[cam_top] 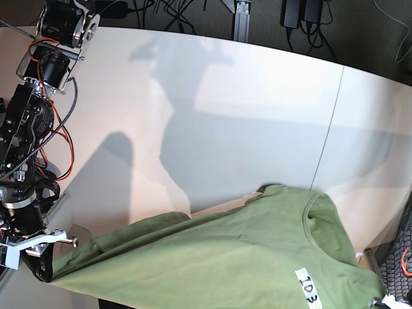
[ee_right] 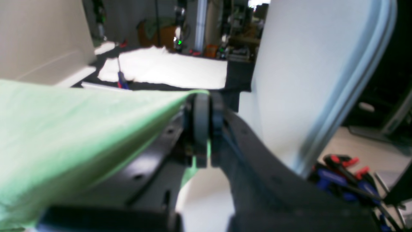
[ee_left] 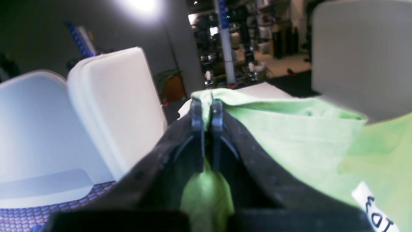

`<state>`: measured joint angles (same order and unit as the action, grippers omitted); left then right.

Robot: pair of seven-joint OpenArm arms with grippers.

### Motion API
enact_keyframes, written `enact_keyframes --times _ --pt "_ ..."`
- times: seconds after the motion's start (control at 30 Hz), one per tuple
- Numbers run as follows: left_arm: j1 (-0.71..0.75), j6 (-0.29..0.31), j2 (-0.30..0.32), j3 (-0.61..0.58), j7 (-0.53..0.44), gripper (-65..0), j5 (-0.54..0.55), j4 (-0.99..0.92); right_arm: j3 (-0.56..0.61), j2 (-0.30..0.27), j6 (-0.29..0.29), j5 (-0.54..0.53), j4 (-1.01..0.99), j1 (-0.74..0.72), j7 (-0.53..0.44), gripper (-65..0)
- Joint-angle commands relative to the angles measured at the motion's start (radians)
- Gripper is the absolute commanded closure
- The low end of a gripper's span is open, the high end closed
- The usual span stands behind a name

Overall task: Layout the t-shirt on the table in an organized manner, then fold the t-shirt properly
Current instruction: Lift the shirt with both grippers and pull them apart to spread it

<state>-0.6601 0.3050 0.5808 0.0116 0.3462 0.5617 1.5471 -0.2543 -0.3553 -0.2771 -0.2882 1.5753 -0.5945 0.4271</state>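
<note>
Layout stage, folding not begun: left gripper and right gripper each clamp the plain olive cotton t-shirt, stretched above the smooth white tabletop.

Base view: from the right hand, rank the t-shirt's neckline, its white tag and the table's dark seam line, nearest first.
Measured from the right hand, at lower left, shut on the t-shirt:
1. White tag, lower right on the shirt.
2. Neckline, right of centre, slightly farther along.
3. Dark seam line, on the table, upper right.

Base looks down from overhead; wrist cameras peer along their tools.
</note>
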Motion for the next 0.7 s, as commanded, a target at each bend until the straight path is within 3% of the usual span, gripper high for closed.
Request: enact_keyframes --times 0.0,0.2,0.37,0.53,0.67 --pt "-0.067 -0.008 0.012 -0.014 -0.036 0.0 0.007 -0.031 -0.002 -0.016 0.000 -0.011 -0.007 -0.049 -0.034 0.0" --pt "-0.259 -0.005 0.012 -0.153 -0.099 0.0 0.004 -0.271 0.001 -0.017 0.000 -0.011 -0.148 -0.158 -0.040 0.0" --pt "-0.415 0.010 0.017 -0.177 -0.089 0.0 0.057 -0.318 0.001 -0.047 -0.004 -0.013 -0.193 -0.225 -0.048 0.0" --pt "-0.489 0.132 0.020 -0.177 -0.050 0.0 0.148 -0.320 0.001 -0.051 -0.035 -0.042 -0.201 -0.250 -0.049 0.0" --pt "-0.412 0.276 0.021 -0.177 0.077 0.0 0.269 -0.319 0.001 -0.052 -0.056 -0.090 -0.198 -0.164 -0.022 0.0"
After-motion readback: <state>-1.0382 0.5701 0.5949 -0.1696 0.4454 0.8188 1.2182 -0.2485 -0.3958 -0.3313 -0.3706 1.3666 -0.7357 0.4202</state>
